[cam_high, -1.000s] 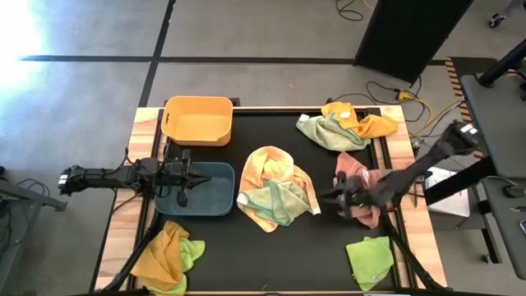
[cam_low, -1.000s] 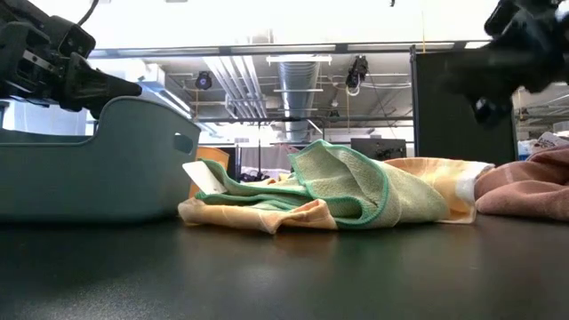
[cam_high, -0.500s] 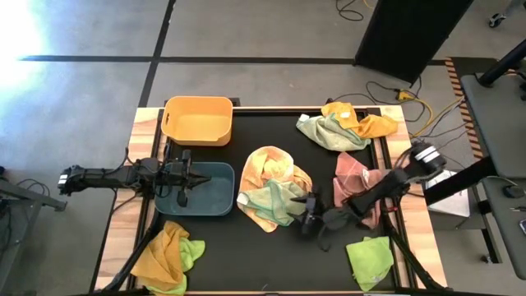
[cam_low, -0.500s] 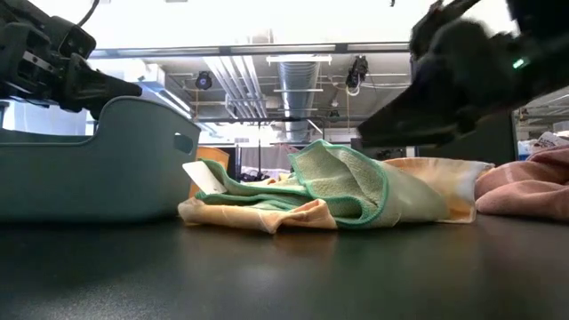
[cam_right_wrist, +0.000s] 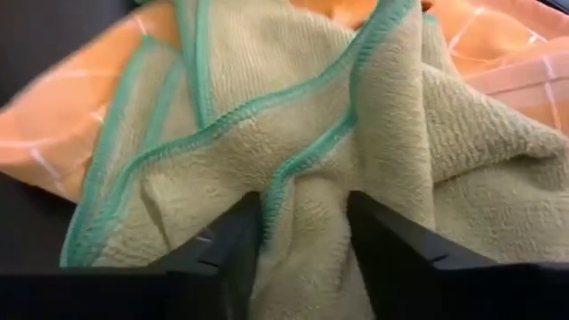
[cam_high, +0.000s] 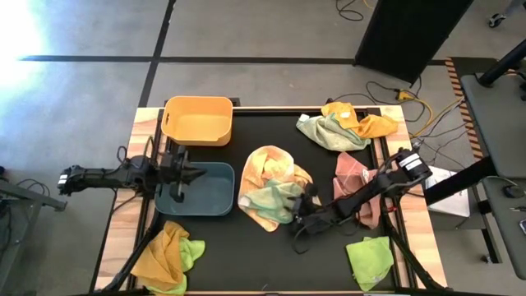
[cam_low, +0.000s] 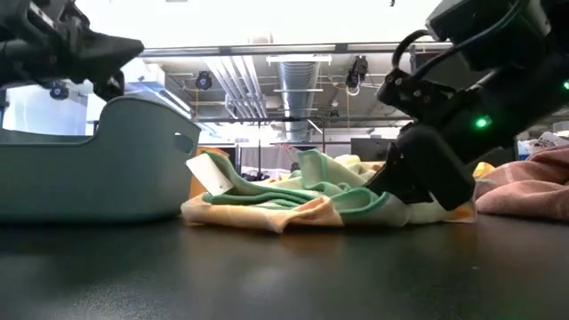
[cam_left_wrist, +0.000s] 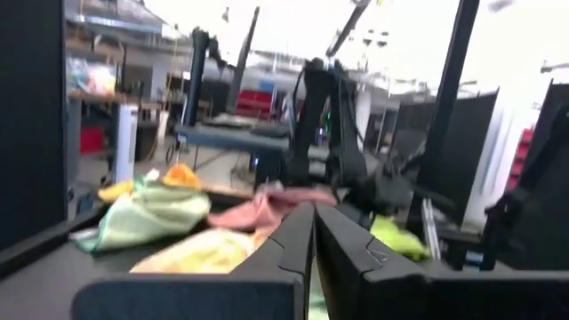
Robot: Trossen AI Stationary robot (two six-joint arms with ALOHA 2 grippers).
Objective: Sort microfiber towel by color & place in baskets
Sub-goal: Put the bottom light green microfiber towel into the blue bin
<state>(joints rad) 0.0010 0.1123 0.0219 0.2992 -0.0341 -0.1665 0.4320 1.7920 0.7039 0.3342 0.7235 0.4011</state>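
A pale green towel with teal edging [cam_high: 275, 200] [cam_right_wrist: 356, 133] lies crumpled on a peach-orange towel [cam_high: 271, 164] at the table's middle. My right gripper [cam_high: 300, 215] [cam_right_wrist: 307, 240] is open and down on the right end of this pile [cam_low: 311, 182]. My left gripper [cam_high: 193, 173] [cam_left_wrist: 313, 222] is shut and hovers over the dark blue-grey basket [cam_high: 230, 189] [cam_low: 89, 160] at the left. The yellow-orange basket [cam_high: 197, 100] stands behind it, toward the far edge. My right gripper has its two fingers [cam_right_wrist: 236, 240] set into the green towel, one on each side of a raised fold with a teal hem [cam_right_wrist: 307, 169]. It comes slanting down from the table's right. The towel lies on the peach-orange towel, bunched up between the fingers.
More towels lie around: a green and yellow heap at the far right [cam_high: 345, 123], a pink one [cam_high: 349, 168] under my right arm, a lime one at the near right [cam_high: 370, 255], and an orange and lime pair at the near left [cam_high: 168, 251].
My right gripper has swung from above the pink towel toward the table's left and down onto the middle pile. The green towel's raised hump has been pressed flatter at its right end. My left gripper has risen slightly above the blue-grey basket.
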